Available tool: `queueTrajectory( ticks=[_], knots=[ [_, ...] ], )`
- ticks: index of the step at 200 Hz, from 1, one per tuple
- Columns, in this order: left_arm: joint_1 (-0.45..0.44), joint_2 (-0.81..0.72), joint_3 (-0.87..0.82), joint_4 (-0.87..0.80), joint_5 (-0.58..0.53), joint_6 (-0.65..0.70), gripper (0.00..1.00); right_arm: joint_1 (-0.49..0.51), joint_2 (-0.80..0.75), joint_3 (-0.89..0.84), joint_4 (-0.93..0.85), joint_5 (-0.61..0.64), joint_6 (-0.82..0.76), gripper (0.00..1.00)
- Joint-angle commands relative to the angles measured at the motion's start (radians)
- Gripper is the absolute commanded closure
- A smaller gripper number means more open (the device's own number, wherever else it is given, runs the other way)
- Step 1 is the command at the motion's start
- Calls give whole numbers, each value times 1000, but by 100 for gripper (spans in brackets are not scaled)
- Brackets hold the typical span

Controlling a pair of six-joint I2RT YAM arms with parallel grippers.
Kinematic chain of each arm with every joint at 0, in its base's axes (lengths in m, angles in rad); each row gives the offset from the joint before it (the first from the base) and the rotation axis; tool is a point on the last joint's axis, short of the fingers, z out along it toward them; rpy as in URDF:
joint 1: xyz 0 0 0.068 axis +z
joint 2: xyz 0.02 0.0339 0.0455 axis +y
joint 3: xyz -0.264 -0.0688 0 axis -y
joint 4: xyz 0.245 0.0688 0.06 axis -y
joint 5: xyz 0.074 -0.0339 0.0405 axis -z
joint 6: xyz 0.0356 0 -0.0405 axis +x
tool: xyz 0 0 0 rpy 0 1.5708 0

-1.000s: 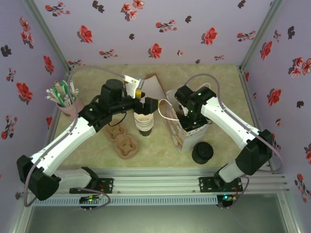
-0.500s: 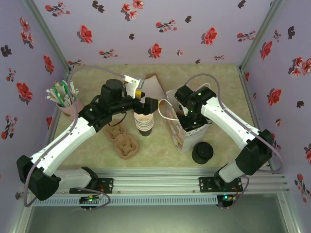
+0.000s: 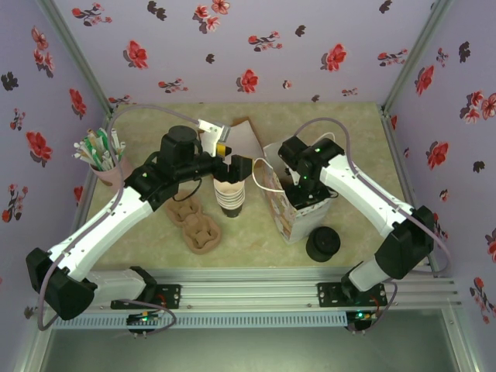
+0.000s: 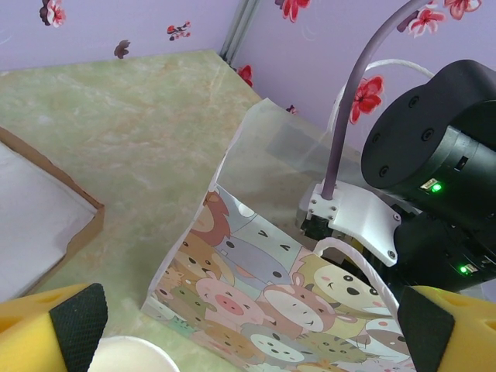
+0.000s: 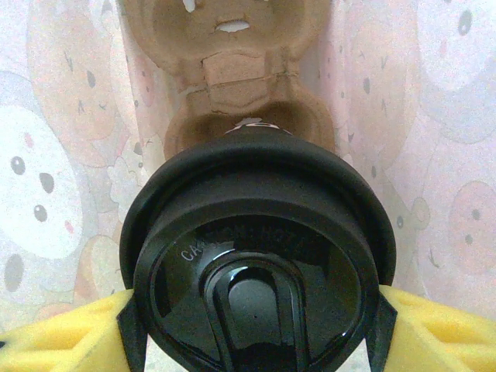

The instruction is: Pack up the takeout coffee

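From above, the right arm's wrist is covering the mouth of the cartoon-animal bag (image 3: 288, 221), so its contents are hidden there. The right wrist view is looking down inside, where the right gripper (image 5: 256, 314) is clamping its yellow fingers (image 5: 62, 329) onto the takeout coffee (image 5: 256, 248) from both sides. The cup's sides are lying out of sight beneath its round black lid, whose raised lettering is too faint to read fully. A brown pulp carrier (image 5: 225, 85) is sitting deeper in the bag. The left gripper (image 4: 252, 329) is hanging with jaws spread wide over the stack of lidless cups (image 3: 230, 200). Everything is resting on a pale green marbled table (image 3: 252, 244) ringed by lilac walls (image 3: 271, 62) printed with red flowers.
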Motion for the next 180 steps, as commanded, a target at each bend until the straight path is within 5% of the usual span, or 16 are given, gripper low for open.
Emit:
queueTrajectory(
  ticks=[1,180],
  knots=[
    [-7,9,33,-4,-4,20,1,6,13,20,-27,-11,1,31],
    [-9,8,27,0,-3,15,1,-28,39,-85,84,-55,-15,31]
  ],
)
